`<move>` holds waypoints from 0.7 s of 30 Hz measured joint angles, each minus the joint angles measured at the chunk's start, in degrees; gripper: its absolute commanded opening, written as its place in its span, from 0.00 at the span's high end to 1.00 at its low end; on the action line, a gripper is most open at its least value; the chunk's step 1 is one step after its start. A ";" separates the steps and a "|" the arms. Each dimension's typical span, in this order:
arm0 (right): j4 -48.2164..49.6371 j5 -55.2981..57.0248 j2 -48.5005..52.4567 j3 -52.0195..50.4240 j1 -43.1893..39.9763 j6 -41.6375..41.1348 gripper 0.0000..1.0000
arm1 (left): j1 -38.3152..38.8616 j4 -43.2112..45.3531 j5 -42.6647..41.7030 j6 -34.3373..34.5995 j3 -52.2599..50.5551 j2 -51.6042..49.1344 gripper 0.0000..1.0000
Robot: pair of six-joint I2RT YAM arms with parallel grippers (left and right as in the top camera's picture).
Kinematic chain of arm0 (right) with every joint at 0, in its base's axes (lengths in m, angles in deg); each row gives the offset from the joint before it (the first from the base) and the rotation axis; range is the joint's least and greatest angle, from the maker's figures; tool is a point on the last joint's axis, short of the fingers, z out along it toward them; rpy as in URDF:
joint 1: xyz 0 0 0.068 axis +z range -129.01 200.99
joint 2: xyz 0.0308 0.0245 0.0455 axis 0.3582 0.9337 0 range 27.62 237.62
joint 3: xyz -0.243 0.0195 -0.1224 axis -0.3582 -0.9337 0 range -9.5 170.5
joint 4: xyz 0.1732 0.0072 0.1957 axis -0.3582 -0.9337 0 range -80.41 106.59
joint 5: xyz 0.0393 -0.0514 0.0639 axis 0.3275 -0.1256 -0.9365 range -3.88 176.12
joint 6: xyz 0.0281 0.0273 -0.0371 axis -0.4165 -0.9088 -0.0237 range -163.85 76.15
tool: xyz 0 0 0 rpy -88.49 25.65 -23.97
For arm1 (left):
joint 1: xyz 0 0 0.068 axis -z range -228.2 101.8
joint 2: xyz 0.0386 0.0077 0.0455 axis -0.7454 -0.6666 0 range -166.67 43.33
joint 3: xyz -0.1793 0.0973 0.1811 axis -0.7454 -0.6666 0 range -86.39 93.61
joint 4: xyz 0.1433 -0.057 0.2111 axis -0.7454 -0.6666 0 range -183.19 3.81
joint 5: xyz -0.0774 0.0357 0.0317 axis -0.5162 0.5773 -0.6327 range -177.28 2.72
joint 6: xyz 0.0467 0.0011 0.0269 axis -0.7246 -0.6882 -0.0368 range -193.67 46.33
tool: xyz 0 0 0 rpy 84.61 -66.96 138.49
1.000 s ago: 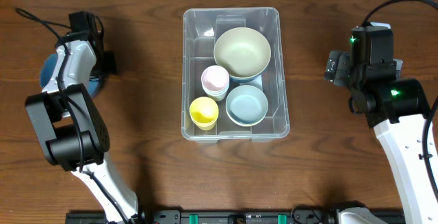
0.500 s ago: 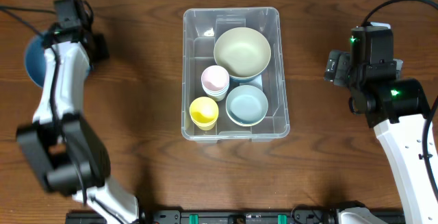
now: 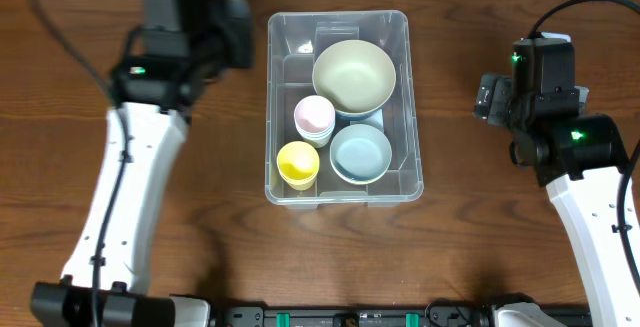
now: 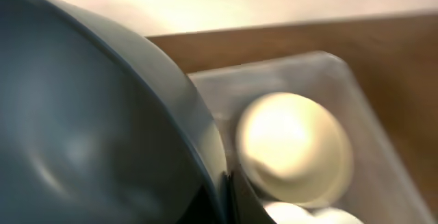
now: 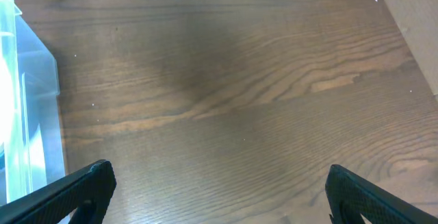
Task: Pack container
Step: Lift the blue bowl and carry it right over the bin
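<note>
Just left of the container (image 3: pixel 300 27), our left hand (image 4: pixel 229 200) clamps a dark bowl (image 4: pixel 89 128); right hand (image 5: pixel 219 190) gapes, farther off.

Container (image 3: pixel 410 127): clear rectangular plastic bin, rounded rim, upright and open-topped at the middle of the table (image 3: pixel 480 237), partly filled.

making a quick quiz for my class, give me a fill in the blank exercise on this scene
1. Inside the container, the cup next to the pink cup is ____.
2. The left jaws are ____ on a dark bowl.
3. The right jaws, holding nothing, stand ____ over the table.

Missing words: yellow; shut; open
</note>
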 measured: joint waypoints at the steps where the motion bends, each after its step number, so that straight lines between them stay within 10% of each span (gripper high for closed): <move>1: 0.00 0.00 -0.02 0.00 0.00 0.00 0.01 | 1.79 0.02 -0.22 -0.15 0.00 -0.13 0.94; 21: 0.00 0.00 -0.02 0.00 -0.02 0.00 0.01 | 22.16 0.66 -1.86 -9.27 0.13 -13.49 0.94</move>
